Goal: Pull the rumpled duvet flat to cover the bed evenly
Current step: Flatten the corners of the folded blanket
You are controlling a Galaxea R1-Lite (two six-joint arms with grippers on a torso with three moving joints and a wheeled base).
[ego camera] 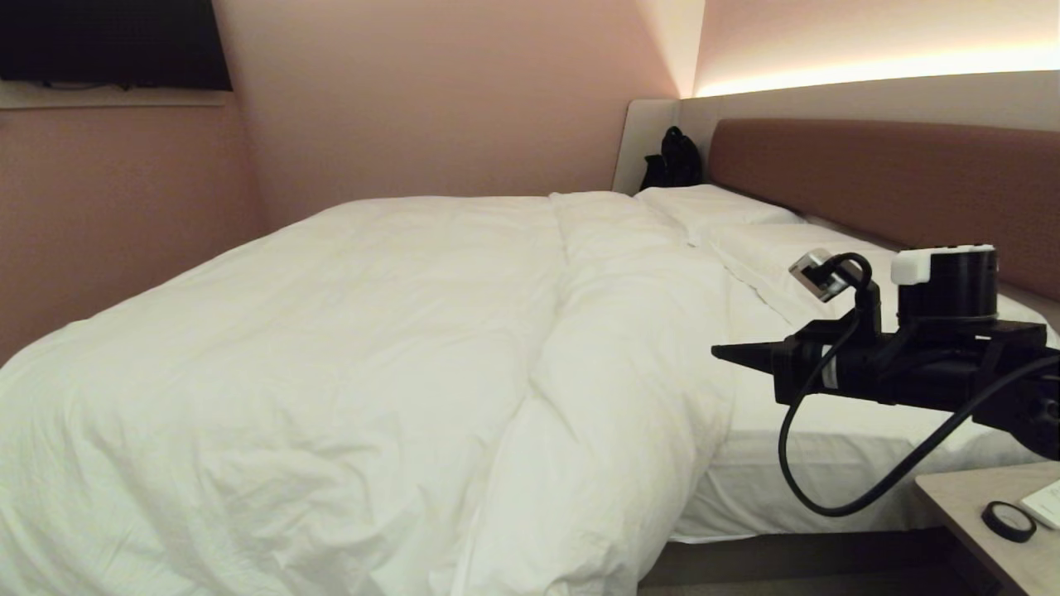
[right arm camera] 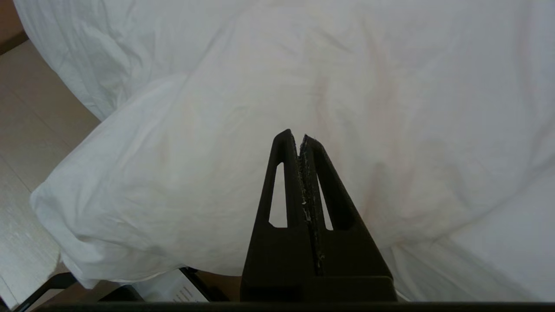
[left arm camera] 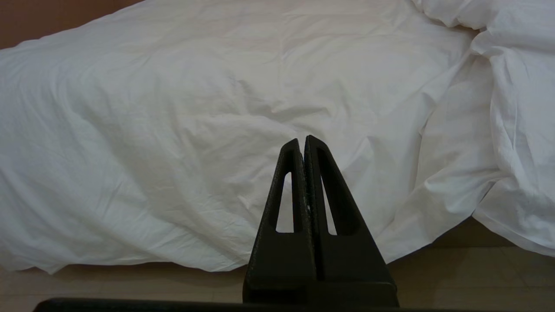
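Now my right gripper is clenched on nothing, held level over the bare sheeted side of the bed, just off the duvet; duvet spread from the far side to the near side, ridge down the middle. Left gripper clenched too, empty, facing duvet overhang

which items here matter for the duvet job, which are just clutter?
Job: duvet, bunched away from the headboard end; bed; right gripper, shut, raised over the bed; left gripper, shut, facing the duvet.

Clutter: pillows, black bag, nightstand, tape roll, TV.
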